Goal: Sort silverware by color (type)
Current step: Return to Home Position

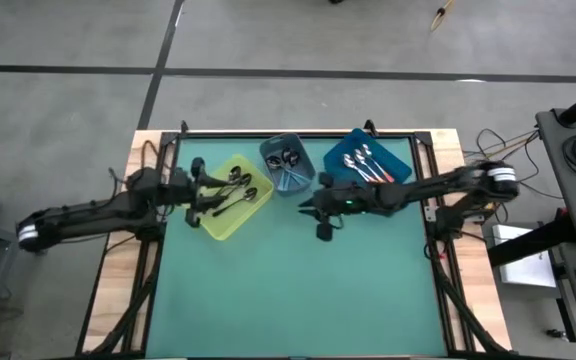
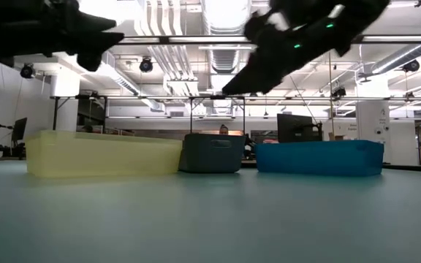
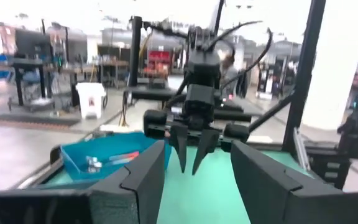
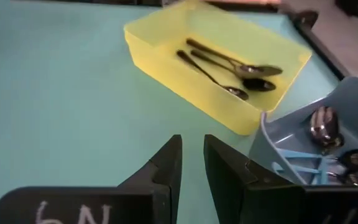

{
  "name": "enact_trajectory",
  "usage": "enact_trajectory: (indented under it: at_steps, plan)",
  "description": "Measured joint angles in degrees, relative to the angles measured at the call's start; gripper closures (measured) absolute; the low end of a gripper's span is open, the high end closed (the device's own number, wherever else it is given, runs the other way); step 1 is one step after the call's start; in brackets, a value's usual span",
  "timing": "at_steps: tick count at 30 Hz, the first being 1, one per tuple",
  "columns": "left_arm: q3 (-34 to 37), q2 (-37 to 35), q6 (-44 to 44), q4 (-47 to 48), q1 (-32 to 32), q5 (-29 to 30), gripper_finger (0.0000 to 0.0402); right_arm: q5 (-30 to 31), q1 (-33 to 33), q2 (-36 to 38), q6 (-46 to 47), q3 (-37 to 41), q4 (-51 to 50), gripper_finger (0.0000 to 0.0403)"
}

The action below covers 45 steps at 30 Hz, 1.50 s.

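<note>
The silverware lies sorted in three bins along the far edge. Three black-handled spoons [image 4: 229, 65] lie in the yellow bin [image 1: 233, 200]. Light-blue-handled spoons [image 4: 316, 155] are in the grey-blue bin [image 1: 286, 166], and orange-red-handled spoons [image 1: 373, 166] in the blue bin [image 1: 353, 150]. My left gripper [image 1: 203, 190] hovers open and holds nothing, over the yellow bin's left end. My right gripper [image 4: 192, 163] hangs above the mat in front of the grey-blue bin. Its fingers stand a narrow gap apart with nothing between them.
The three bins stand side by side at the far edge [image 2: 210, 153]. Green mat [image 1: 298, 290] stretches from the bins to the near edge. The two grippers face each other, both well above the table.
</note>
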<state>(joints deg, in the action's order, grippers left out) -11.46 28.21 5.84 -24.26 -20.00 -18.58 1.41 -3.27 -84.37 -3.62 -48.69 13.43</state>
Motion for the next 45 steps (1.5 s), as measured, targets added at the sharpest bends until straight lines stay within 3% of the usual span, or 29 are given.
enact_trajectory:
  at_steps: [8, 16, 24, 33, 39, 45]
  plan:
    - [1.9, -9.2, 1.1, 1.8, 0.0, 1.4, 0.0235, 0.2, 0.9, 18.3, -0.2, 14.0, 1.5, 0.0344]
    - [2.6, -11.2, 0.1, 4.8, 0.0, 1.5, 0.0235, 0.2, 0.9, 38.1, -0.4, 27.5, 2.2, 0.0344]
    - [8.5, -13.3, 3.4, 2.2, 0.0, 1.5, 0.0235, 0.3, 0.9, 56.7, -0.1, 38.7, 1.6, 0.0344]
    - [10.9, -17.5, 6.7, 0.4, -0.1, 2.9, 0.0246, 0.2, 0.9, 74.3, -2.3, 43.9, -9.4, 0.0344]
    - [10.9, -18.1, 6.2, 3.8, -0.1, 3.0, 0.0293, 0.1, 0.9, 83.8, -4.9, 46.1, -16.3, 0.0344]
    - [10.9, -18.1, 5.9, 5.2, -0.1, 0.4, 0.0391, -0.3, 0.9, 83.4, -7.8, 46.7, -15.8, 0.0344]
